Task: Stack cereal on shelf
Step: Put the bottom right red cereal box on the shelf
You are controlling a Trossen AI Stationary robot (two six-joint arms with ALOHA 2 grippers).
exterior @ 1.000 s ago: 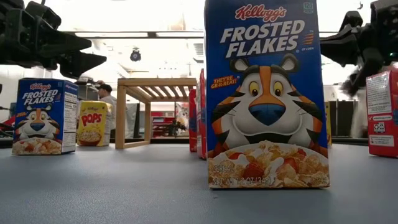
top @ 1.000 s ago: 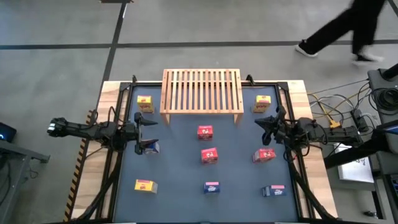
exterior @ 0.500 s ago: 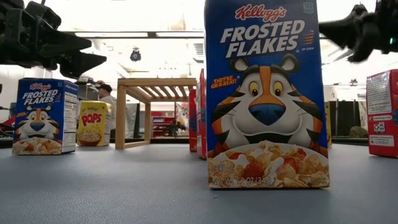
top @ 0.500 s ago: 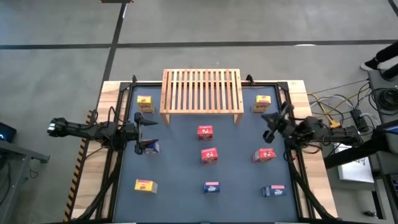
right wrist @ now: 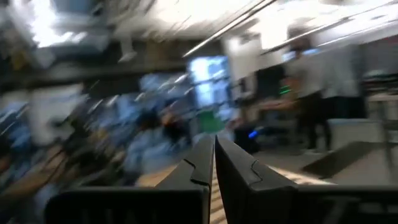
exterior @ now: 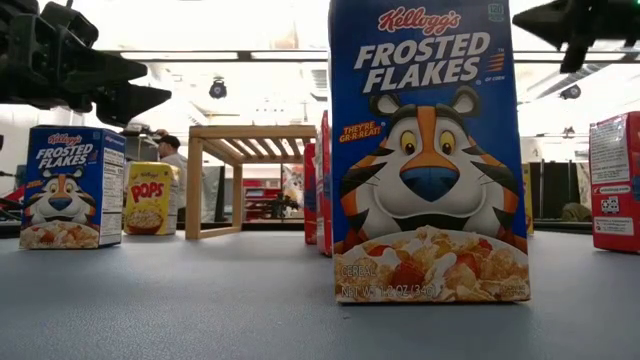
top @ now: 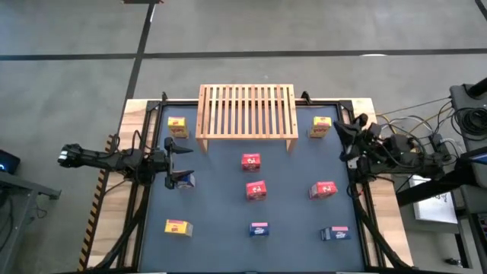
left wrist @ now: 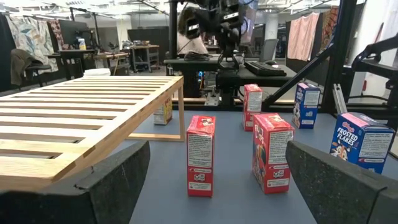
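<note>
Boxes of cereal (top: 256, 190) stand scattered over the table (top: 221, 221) in front of the empty shelf (top: 246, 111), while the left gripper (top: 185, 160), fingers apart, hovers by a blue box (top: 185, 180) and the right gripper (top: 340, 129), fingers together, hangs near a yellow box (top: 321, 125).

Pale wooden shelf (top: 246, 111); cardboard cereal (exterior: 425, 150)

Your boxes and rack
Nine boxes (top: 255, 190) stand upright on the mat before the empty wooden rack (top: 246, 111), none stacked.
</note>
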